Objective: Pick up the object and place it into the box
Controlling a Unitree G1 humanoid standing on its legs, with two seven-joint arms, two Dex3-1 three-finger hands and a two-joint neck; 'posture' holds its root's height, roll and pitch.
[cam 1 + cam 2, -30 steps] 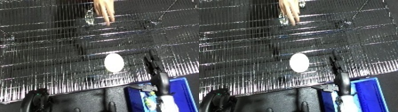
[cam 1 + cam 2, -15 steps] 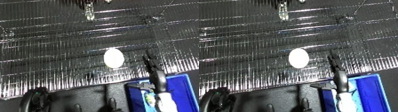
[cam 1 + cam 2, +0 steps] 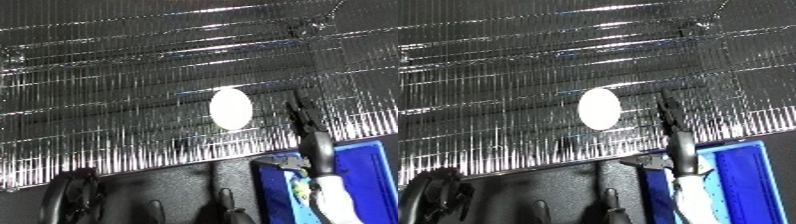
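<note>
Left eye view shows me nothing is done yet: the white oval object (image 3: 231,108) lies on the shiny ribbed surface (image 3: 133,85), well short of the blue bin (image 3: 373,175) at the near right. My right hand (image 3: 306,125) reaches far-ward just right of the object, fingers straight and together, holding nothing (not touching it, I judge). Grasp, lift and drop all remain. I see my left hand at the bottom left.

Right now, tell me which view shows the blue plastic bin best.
The right eye view: the blue plastic bin shows its rim and more of its inside. The left eye view has it cropped by the edge and partly behind the right hand.
</note>
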